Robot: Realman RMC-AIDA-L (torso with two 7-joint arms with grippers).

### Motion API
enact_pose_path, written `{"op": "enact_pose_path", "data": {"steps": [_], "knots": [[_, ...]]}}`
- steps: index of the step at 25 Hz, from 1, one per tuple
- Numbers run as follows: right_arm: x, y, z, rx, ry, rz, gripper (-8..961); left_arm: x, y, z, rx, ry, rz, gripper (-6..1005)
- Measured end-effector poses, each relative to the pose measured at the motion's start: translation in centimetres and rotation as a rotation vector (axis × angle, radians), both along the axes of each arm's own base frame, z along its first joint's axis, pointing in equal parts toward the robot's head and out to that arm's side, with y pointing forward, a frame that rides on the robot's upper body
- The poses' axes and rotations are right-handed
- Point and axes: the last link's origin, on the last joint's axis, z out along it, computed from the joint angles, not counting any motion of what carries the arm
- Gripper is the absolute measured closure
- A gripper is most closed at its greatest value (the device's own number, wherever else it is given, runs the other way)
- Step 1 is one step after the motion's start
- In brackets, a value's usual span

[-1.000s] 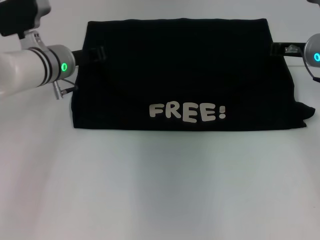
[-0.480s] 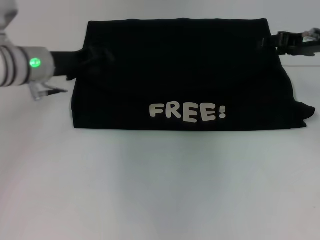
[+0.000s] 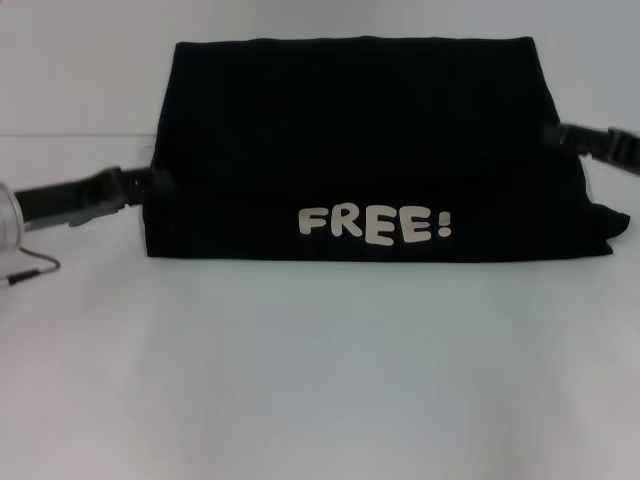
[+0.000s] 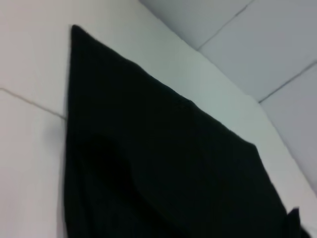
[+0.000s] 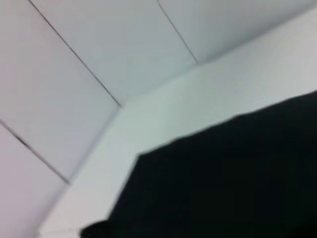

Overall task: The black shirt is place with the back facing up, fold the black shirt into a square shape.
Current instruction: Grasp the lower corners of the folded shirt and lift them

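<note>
Left tool (image 3: 150,185) sits at the nine o'clock edge of the black shirt (image 3: 360,140), its dark fingers open against the cloth, though I cannot tell how far apart they stand, and not pinching any fabric. Right tool (image 3: 552,135) is at the three o'clock edge with its fingers open too — black on black, not pinching the cloth. Both reach in low from the sides, roughly level with the tabletop (image 3: 320,380).

The shirt lies toward the twelve o'clock half of the tabletop as a wide folded band, with the cream lettering (image 3: 375,224) face up along its near, six o'clock edge. Its long axis runs from nine to three. The lettering reads upright from the robot's side, so the tops of the letters point toward twelve. A loose bit of cloth pokes out at the near right corner, about four o'clock.

By my reading the lengthwise fold is done and the step in hand is the side-to-side fold that would shorten the band into a square. That move calls for a firm pinch on one short edge through all layers, a lift clear of the tabletop, and a carry across toward the opposite edge — keeping the layers aligned so the stray corner does not drag out further.
</note>
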Motion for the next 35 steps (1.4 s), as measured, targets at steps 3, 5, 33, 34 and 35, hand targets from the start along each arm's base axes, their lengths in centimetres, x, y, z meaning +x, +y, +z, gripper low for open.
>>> {"op": "enact_pose_path", "data": {"steps": [3, 5, 33, 34, 35], "knots": [[1.2, -2.7, -0.4, 0.062, 0.081, 0.058, 257, -0.6, -0.2, -1.0, 0.018, 0.063, -0.039, 402], [1.7, -4.1, -0.6, 0.096, 0.138, 0.094, 257, -1.1, -0.1, -1.4, 0.038, 0.092, -0.028, 406], [1.4, -4.8, -0.8, 0.106, 0.208, 0.134, 256, -1.9, 0.2, -6.0, 0.002, 0.197, 0.071, 492], [1.4, -4.8, -0.8, 0.106, 0.208, 0.134, 256, -1.7, 0.3, -6.1, 0.001, 0.199, 0.07, 496], [1.4, -4.8, -0.8, 0.106, 0.208, 0.134, 256, -1.6, 0.3, -6.2, 0.0, 0.199, 0.069, 499]]}}
